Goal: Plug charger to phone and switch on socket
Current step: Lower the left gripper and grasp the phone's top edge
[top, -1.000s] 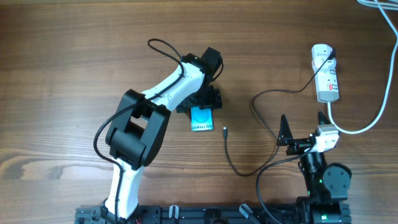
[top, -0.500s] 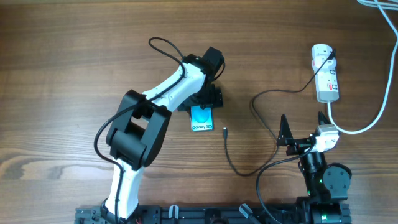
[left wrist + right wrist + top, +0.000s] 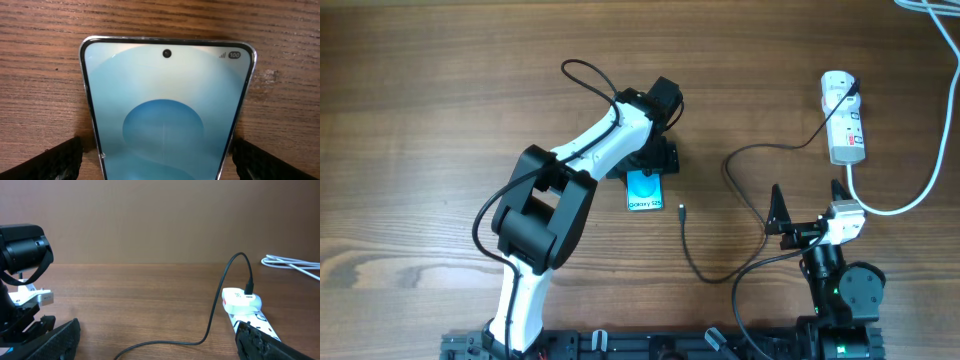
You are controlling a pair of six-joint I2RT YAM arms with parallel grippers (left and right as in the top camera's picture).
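The phone [image 3: 644, 190] lies flat on the wood with its cyan screen up and the white text strip at its near end. My left gripper [image 3: 647, 170] hovers open over the phone's far end. In the left wrist view the phone [image 3: 165, 110] fills the middle of the frame, and the black fingers [image 3: 55, 160] stand either side of it with small gaps. The charger [image 3: 725, 175] loops from the socket [image 3: 845, 118] across the table to its loose plug tip [image 3: 681, 210], right of the phone. My right gripper [image 3: 807, 205] is open and holds nothing, near the front edge below the socket.
A thick white cable [image 3: 920, 195] runs from the socket's near end up along the right edge of the table. The right wrist view shows the socket [image 3: 245, 305], the black charger cable [image 3: 215, 325] and the left arm [image 3: 20, 255] at the far left.
The left arm has crept a hair to the right over the phone. Nothing else has moved.
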